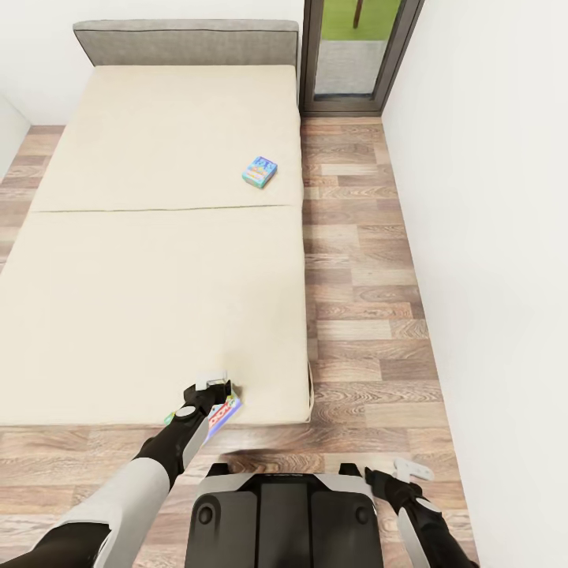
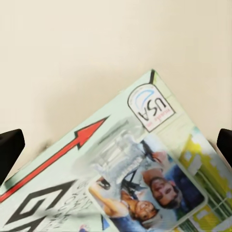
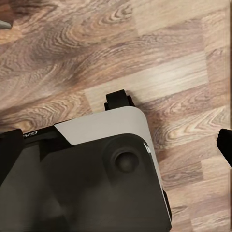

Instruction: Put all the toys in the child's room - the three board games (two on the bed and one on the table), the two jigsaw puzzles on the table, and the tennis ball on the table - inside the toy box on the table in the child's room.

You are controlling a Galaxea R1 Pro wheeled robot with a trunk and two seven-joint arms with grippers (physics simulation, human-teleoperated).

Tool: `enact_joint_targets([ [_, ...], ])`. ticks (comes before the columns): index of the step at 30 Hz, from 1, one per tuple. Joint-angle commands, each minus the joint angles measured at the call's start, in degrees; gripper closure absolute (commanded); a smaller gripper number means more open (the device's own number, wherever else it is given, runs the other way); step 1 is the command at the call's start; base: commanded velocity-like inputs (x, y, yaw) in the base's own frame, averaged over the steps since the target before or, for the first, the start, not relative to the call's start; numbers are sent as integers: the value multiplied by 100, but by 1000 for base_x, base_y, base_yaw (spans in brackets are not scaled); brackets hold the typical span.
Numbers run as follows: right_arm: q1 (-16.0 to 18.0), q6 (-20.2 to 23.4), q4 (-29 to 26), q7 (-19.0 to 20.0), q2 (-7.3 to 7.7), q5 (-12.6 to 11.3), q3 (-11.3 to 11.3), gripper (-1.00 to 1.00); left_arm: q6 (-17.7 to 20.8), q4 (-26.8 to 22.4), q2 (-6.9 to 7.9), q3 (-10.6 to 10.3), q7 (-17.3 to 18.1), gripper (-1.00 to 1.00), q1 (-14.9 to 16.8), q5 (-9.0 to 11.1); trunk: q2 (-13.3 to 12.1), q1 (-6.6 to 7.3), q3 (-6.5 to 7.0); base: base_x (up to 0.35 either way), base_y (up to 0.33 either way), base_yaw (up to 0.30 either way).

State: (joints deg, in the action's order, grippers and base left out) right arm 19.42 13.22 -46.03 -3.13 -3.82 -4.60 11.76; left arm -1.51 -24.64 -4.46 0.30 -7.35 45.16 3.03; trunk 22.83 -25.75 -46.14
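My right gripper (image 1: 416, 471) hangs open over the brown wood-plank floor (image 1: 371, 315) beside my black-and-white base (image 3: 106, 159). My left gripper (image 1: 211, 383) sits at the near edge of the wide cream bed (image 1: 150, 260), spread over a flat pale-green board game box (image 2: 140, 179). Farther up the bed lies a small blue board game box (image 1: 259, 171).
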Motion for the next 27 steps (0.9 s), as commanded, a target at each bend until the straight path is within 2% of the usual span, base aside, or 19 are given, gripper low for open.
enact_joint_targets([
  [1, 0, 26, -7, -20, 17, -49, 4, -100, -16, 1, -2, 5, -10, -100, 2, 36, 8, -3, -6, 0, 0, 0],
  [10, 0, 23, -3, -20, 38, -43, -6, -100, -3, -76, 4, 42, 0, -100, 2, 46, 8, -3, -6, 0, 0, 0],
  [13, 0, 23, -3, -20, 38, -42, -6, -100, 37, -326, 7, 42, -3, -100, -4, 52, 8, -3, -6, 0, 0, 0],
  [16, 0, 23, -2, -20, 41, -41, -7, -100, 121, -784, 13, 40, -7, -100, -26, 61, 8, -3, -6, 0, 0, 0],
  [24, 0, 23, -2, -20, 45, -41, -7, -100, 935, -1592, 24, 47, -5, -100, -69, 68, 8, -3, -6, 0, 0, 0],
  [27, 0, 23, -2, -20, 43, -41, -6, -100, 1061, -1737, 29, 48, -8, -100, -78, 71, 8, -3, -6, 0, 0, 0],
])
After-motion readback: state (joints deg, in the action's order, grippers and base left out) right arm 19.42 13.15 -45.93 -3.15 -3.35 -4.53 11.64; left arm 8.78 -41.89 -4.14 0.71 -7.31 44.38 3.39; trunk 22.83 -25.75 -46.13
